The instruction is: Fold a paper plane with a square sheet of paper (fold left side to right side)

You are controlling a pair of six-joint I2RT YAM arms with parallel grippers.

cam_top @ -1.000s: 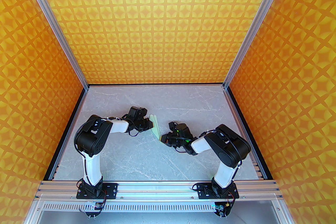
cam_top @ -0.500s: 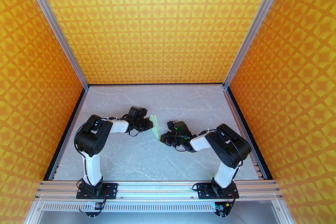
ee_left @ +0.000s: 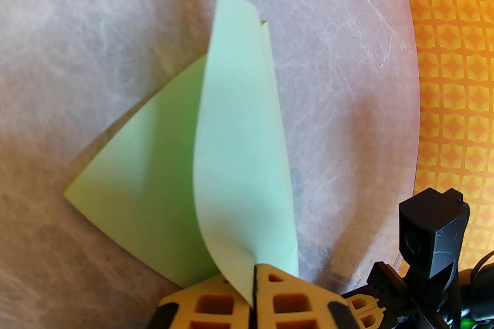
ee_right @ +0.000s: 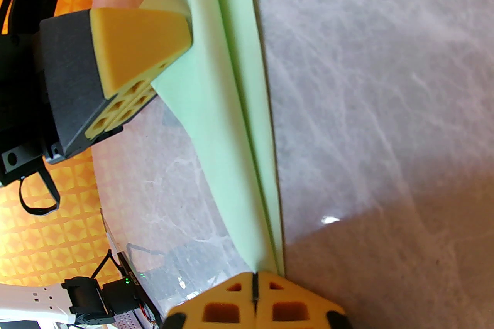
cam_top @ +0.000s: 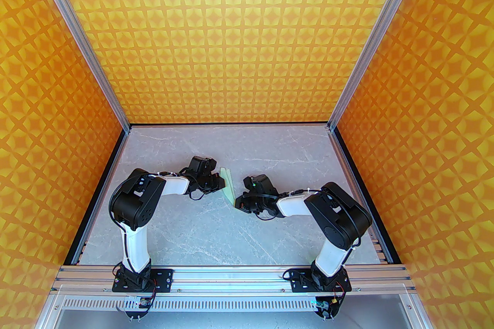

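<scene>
On your left, the left gripper (ee_left: 254, 277) has its jaws pressed together on the sheet of paper (ee_left: 239, 134). In the left wrist view you can see a raised flap of the sheet running down into the seam between the two yellow fingers (ee_left: 297, 300). The sheet is pale mint green and already folded into a slim, pointed shape. A broad triangular layer lies flat on the grey marbled table (cam_top: 193, 235). The long narrow flap over it is lifted and curves gently along its length, with a straight creased edge on its right side. At the far end the flap has a squared-off corner, and a sliver of a lower layer peeks out just behind it.

From the top camera you find the sheet near the middle of the table, between the two grippers, slanting from far-left to near-right.

On your right, the right gripper (ee_right: 254, 283) is also clamped shut on the sheet, holding its narrow near end. In the right wrist view the stacked layers converge as thin parallel edges and run down to the closed fingertips. One edge of the sheet lies against the tabletop.
</scene>
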